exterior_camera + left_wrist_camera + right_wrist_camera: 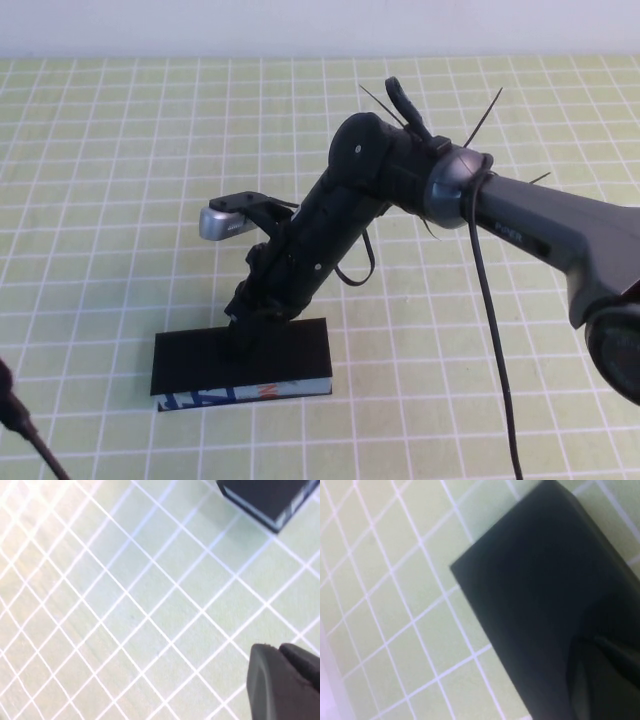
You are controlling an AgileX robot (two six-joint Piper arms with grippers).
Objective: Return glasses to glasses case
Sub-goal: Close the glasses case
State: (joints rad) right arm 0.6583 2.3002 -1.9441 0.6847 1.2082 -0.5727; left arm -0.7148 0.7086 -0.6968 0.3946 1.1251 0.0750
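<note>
The glasses case [205, 362] is a flat black box with a light blue printed side band [240, 394], lying at the front centre of the table. Its top face shows plain black. My right gripper [243, 338] reaches down from the right and its tip rests on or just above the middle of the case's top; in the right wrist view the case [530, 595] fills much of the right half of the frame under the gripper [594, 649]. The glasses are hidden or out of view. My left gripper [278, 650] is shut and empty above bare table, with a corner of the case [265, 500] beyond it.
A green tablecloth [120, 180] with a white grid covers the table. The right arm [520, 225] and its hanging cable [495, 330] cross the right half. Part of the left arm [12, 405] shows at the front left corner.
</note>
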